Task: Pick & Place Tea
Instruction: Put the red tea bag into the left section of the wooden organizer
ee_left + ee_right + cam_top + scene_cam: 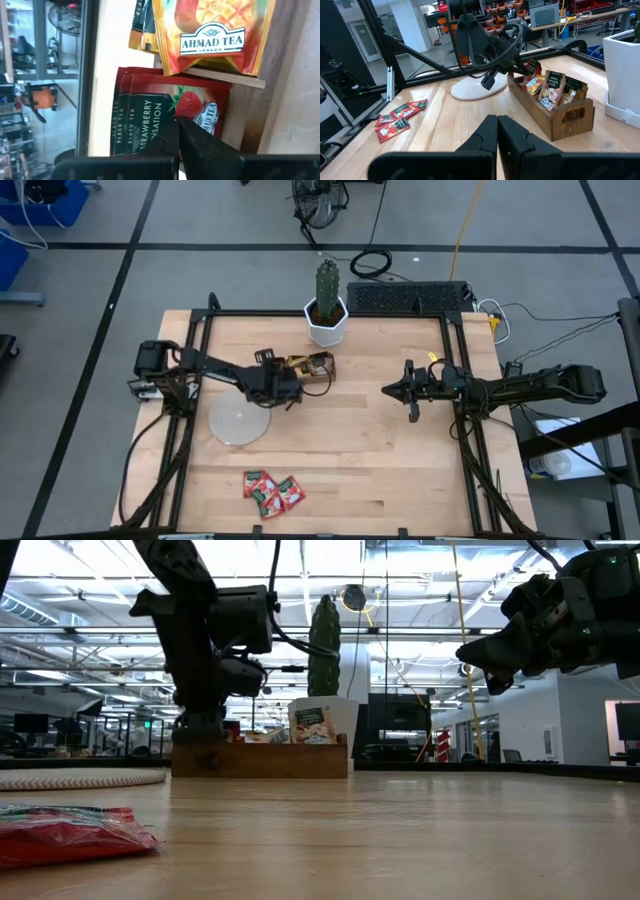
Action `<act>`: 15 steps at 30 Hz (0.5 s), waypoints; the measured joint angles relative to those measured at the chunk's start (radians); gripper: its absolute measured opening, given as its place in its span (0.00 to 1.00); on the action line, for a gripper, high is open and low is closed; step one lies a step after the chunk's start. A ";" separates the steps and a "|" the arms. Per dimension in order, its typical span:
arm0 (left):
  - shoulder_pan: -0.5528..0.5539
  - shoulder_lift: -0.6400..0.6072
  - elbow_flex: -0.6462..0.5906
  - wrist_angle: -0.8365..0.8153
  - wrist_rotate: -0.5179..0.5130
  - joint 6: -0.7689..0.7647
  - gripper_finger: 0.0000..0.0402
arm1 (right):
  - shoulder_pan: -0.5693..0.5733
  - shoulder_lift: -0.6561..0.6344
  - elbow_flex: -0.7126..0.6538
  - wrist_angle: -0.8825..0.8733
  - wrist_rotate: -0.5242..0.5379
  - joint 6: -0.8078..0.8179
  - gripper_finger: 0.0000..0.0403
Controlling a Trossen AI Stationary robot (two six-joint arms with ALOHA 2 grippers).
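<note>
The brown tray point(312, 367) stands just under the closed left gripper point(178, 131), with red strawberry sachets point(170, 115) before its tips, perhaps pinched. Other sachets point(272, 489) lie well apart. They look light, thin, slippery; take an edge. The right gripper point(497, 131) is closed, empty.

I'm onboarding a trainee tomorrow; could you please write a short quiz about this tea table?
1. True or false: the left tool is over the wooden tray.
2. The loose red sachets lie: A) in the tray, B) on the table's near edge, C) on the grey disc.
3. What plant stands in the white pot?

Key: 1 true; 2 B; 3 a cactus.
</note>
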 joint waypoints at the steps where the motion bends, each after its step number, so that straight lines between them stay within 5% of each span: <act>1: -0.004 0.000 0.000 0.000 -0.007 0.000 0.03 | 0.000 0.000 0.000 0.000 0.000 0.000 0.00; 8: -0.055 -0.039 0.002 -0.027 -0.025 -0.052 0.03 | 0.000 0.000 0.000 0.000 0.000 0.000 0.00; 15: -0.201 -0.220 0.050 -0.065 -0.040 -0.178 0.04 | 0.000 0.000 0.000 0.000 0.001 -0.003 0.00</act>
